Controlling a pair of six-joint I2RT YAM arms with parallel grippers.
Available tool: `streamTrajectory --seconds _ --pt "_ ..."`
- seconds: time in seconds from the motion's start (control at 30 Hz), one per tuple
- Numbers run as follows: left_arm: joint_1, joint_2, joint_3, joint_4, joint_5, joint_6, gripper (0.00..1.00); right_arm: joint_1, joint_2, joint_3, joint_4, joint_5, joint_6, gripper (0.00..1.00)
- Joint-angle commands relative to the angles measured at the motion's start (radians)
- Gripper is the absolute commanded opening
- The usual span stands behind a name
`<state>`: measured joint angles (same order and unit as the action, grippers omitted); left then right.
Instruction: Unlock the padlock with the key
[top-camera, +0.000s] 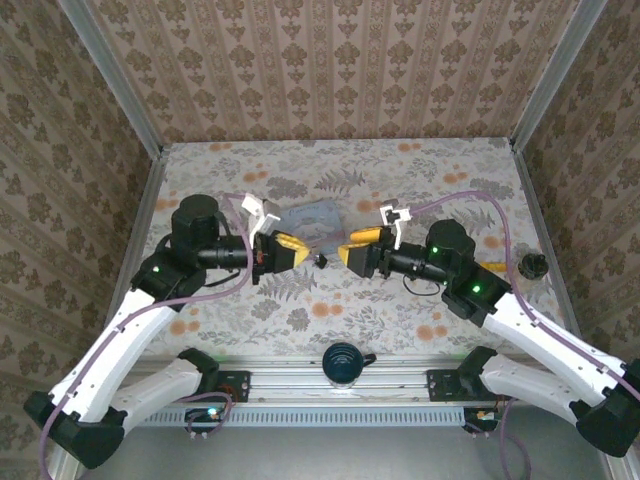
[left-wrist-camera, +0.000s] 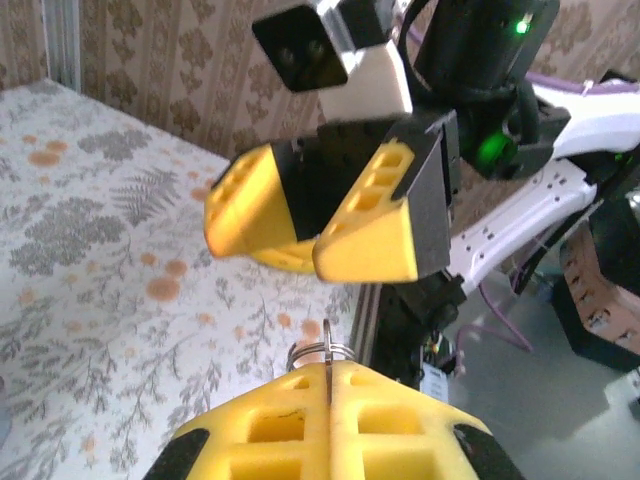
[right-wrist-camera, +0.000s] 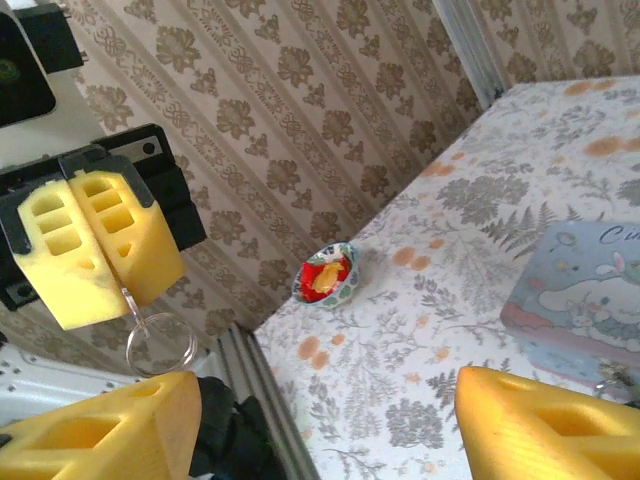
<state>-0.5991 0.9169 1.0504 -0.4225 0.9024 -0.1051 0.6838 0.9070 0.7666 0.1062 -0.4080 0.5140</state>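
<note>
**Key in my left pincer, right pincer spread, padlock between the tips**

Both my arms reach in over the flowered table (top-camera: 400, 175) and meet nose to nose near its middle. Farthest left, seen from my right wrist, a small dish (right-wrist-camera: 328, 275) sits close to the papered wall with something red and yellow in it.

My left pincer (top-camera: 303, 252) points right, its two yellow fingers pressed flat together. They pinch the key (left-wrist-camera: 326, 345). A thin metal blade stands out of the seam between the tips, and a wire ring threaded on it hangs loose beyond the fingers.

Just right of those tips, in the view from above, the padlock (top-camera: 322, 259) shows as a tiny dark speck in the gap between my two pincers. I cannot tell whether it touches the key, or whether it rests on the table or hangs above it. Behind the gap, a pale blue tin (top-camera: 312, 215) with a cartoon on its lid lies flat on the table.

Nearer my bases, a dark cup (top-camera: 343, 362) stands at the table's front rail. My right pincer (top-camera: 347, 255) faces left toward the other one, its yellow fingers spread well apart and holding nothing. Far right, near the table's edge, sits a black round knob (top-camera: 533, 265).
</note>
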Motion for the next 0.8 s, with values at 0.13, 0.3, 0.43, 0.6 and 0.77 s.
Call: streamTrajectory --seconds 0.13,0.3,0.43,0.6,0.77 --pt "-0.048 0.081 0.149 -0.391 -0.030 0.329 0.00 0.003 0.003 0.054 -0.128 -0.014 -0.146 0.74" --pt "-0.050 0.121 0.175 -0.414 -0.038 0.376 0.00 0.004 0.049 0.069 -0.120 -0.084 -0.169 0.73" --pt "-0.048 0.140 0.168 -0.412 -0.005 0.387 0.00 0.005 0.064 0.079 -0.110 -0.105 -0.184 0.73" --pt "-0.048 0.127 0.147 -0.386 0.015 0.370 0.00 0.005 0.055 0.075 -0.086 -0.123 -0.187 0.73" --pt "-0.044 0.109 0.112 -0.329 0.043 0.334 0.00 0.024 0.047 0.056 -0.077 -0.087 -0.179 0.73"
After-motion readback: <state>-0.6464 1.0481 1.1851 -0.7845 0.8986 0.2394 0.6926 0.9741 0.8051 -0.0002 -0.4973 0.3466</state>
